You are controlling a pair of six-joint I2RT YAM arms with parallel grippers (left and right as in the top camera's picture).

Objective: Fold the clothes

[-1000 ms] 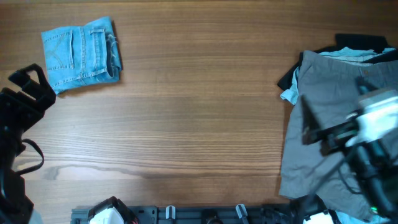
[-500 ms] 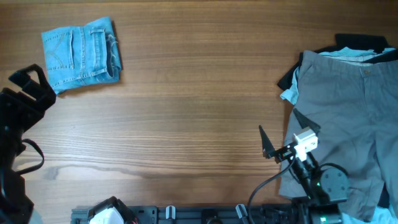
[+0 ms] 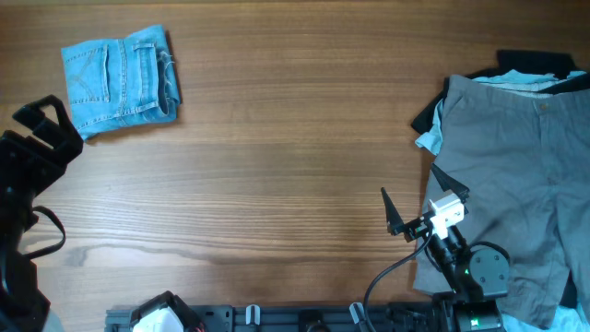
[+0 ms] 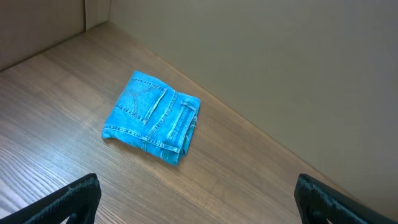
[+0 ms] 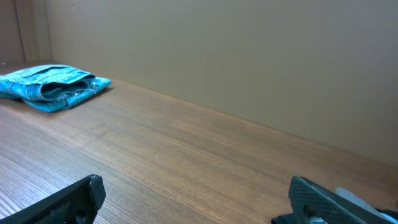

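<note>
Right gripper (image 3: 419, 205) slid a bit left, wide open, empty | left gripper (image 4: 198, 183) wide open, empty | folded light-blue denim jeans (image 3: 120, 78) far left | grey buttoned trousers (image 3: 516, 184) right: look soft, floppy, best pinched at an edge

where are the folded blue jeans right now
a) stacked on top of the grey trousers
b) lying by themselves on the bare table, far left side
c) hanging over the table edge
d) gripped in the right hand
b: the folded jeans lie flat on the table at its far left, well apart from the grey trousers on the right, with nothing gripping them.
</note>
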